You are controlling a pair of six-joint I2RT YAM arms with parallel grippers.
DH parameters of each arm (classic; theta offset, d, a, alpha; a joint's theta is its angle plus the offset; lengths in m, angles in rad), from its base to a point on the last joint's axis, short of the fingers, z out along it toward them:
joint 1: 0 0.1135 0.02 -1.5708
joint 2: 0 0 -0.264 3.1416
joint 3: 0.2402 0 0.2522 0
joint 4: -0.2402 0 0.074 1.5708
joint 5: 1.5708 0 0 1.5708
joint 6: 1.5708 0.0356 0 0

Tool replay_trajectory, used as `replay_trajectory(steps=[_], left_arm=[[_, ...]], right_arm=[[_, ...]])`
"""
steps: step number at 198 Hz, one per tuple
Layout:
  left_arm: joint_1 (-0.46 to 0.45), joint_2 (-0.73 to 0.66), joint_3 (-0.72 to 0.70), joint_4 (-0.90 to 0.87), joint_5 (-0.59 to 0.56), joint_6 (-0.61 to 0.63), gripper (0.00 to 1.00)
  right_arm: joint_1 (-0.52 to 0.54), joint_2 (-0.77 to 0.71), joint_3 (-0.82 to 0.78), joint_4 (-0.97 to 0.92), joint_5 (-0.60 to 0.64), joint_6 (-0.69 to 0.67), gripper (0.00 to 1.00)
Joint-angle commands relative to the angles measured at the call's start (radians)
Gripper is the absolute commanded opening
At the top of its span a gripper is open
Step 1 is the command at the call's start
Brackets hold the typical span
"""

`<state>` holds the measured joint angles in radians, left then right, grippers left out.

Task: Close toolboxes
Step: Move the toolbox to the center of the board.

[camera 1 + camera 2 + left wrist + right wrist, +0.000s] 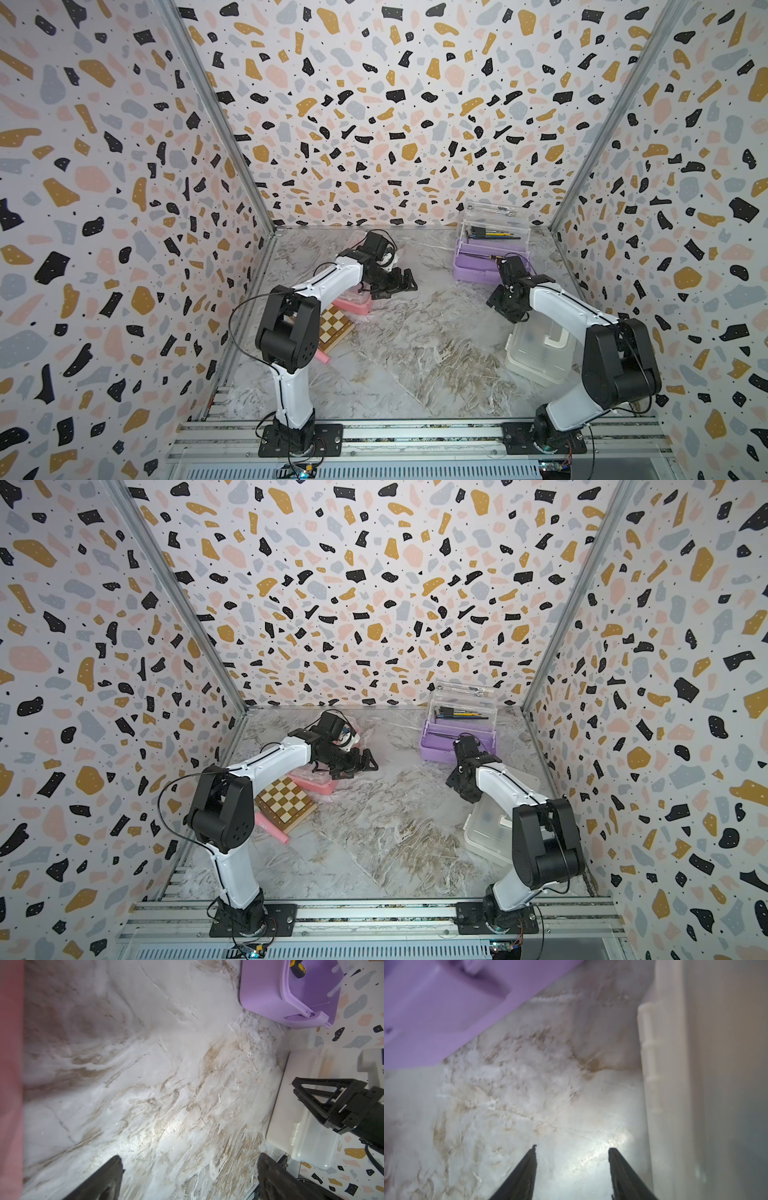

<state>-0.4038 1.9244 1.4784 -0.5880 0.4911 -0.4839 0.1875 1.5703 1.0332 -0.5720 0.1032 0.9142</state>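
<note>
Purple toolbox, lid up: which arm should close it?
Right. The right pincer hangs open near the purple toolbox, whose clear lid stands upright. The left pincer sits farther off, by the pink toolbox.

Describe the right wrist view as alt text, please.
The right gripper hangs empty above the bare marble table, its black fingers apart. Ahead, a strip of tabletop separates the purple toolbox from the white toolbox, whose hinge shows.

left end effector (pixel 191 1158) gaping; right end effector (pixel 572 1147) parted.
</note>
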Motion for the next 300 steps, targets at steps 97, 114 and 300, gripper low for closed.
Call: replay_trajectory(steps=[97,114,300], left_arm=[[0.119,-0.038,0.115,-0.061,0.027,0.034,0.99],[0.12,-0.062,0.097,-0.055,0.034,0.034,0.99],[0.186,-0.098,0.051,-0.011,0.073,0.02,0.99]], right_arm=[[-0.17,0.115,0.216,0.05,-0.102,0.142,0.59],[-0.182,0.151,0.243,0.081,-0.114,0.201,0.57],[-0.207,0.345,0.397,0.034,-0.28,0.004,0.0]])
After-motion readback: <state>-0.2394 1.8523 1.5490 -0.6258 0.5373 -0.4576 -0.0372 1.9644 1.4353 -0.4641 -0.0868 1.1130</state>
